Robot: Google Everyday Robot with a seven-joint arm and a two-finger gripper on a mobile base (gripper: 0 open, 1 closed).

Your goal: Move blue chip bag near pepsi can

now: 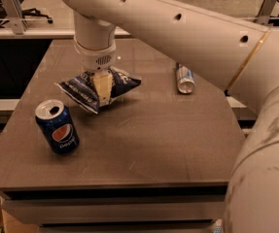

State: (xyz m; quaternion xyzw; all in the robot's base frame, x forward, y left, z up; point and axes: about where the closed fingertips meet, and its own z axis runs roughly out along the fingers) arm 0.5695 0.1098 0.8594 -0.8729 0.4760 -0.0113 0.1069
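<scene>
The blue chip bag (83, 89) is crinkled dark blue foil with white lettering, held in the left-middle of the table (178, 130). My gripper (101, 92) hangs from the white arm and is shut on the bag, its cream fingers (102, 86) pinching the bag's middle. The pepsi can (57, 126) stands upright at the front left, dark blue with the round logo and a silver top. The bag's lower corner is a short way up and right of the can, apart from it.
A slim silver-and-blue can (183, 78) lies on its side at the right of the table. My white arm (192, 38) spans the upper right and fills the right edge. Office chairs and desks stand behind the table.
</scene>
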